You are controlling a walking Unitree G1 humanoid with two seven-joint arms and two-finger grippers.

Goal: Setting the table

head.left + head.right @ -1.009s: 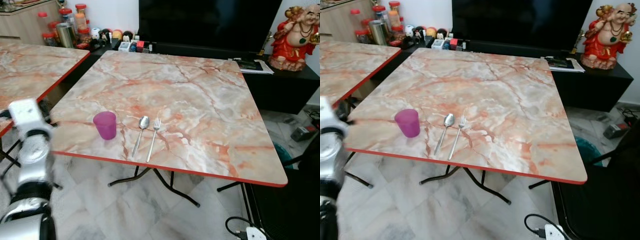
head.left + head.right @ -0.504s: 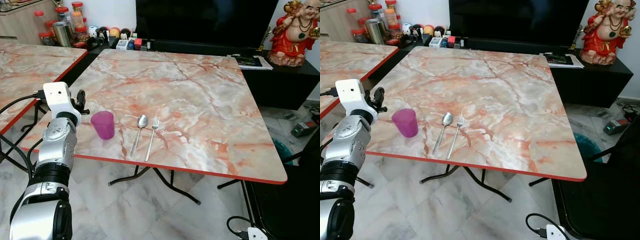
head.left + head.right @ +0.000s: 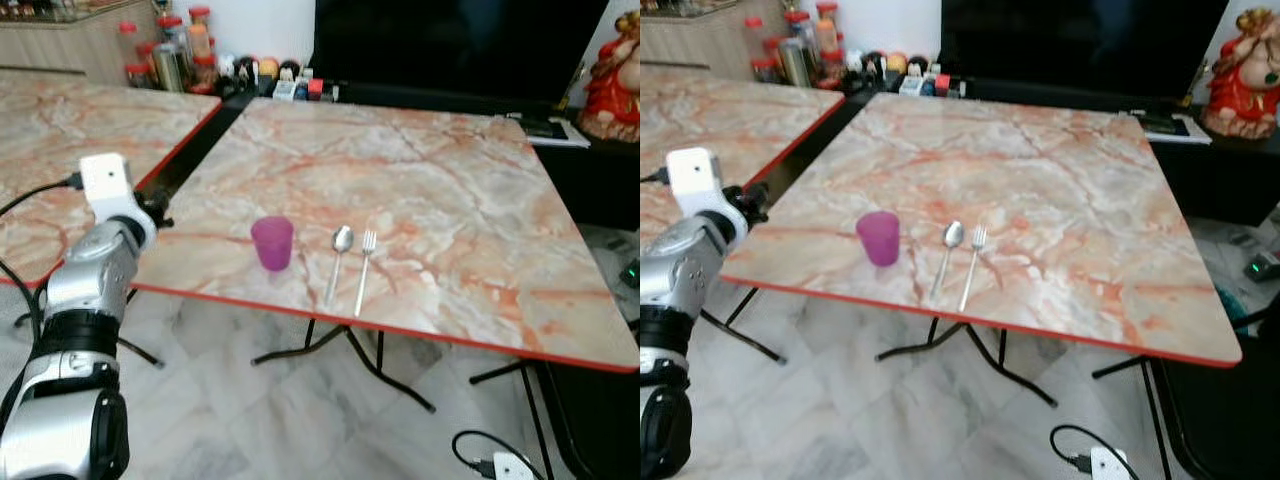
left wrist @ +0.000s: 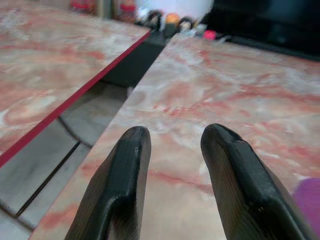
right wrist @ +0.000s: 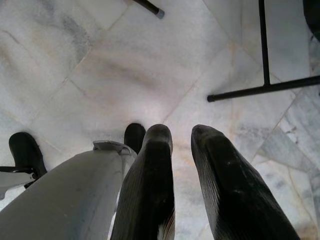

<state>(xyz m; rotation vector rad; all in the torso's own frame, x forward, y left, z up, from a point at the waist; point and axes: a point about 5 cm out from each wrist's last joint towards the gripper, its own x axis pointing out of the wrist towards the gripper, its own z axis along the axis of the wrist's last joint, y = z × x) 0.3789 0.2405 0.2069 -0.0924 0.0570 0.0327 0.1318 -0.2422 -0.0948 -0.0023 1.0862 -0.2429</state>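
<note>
The left gripper (image 4: 172, 150) is open and empty at the table's (image 3: 480, 200) left edge, and the cup (image 3: 272, 243) stands to its right, near the front edge, nearer this arm.

We've got a square folding table (image 3: 450, 190) here, pink-orange marble-look top with a red edge, on black crossed legs over a pale marble-tile floor (image 3: 300, 420). Near its front edge we see a small purple cup (image 3: 272, 243) standing upright, then a spoon (image 3: 337, 262) just to the right of it, and a fork (image 3: 363, 268) right beside the spoon, both lying parallel with handles toward the front edge. A second table (image 3: 70, 140) with the same top sits off to the left, a gap between them.
</note>
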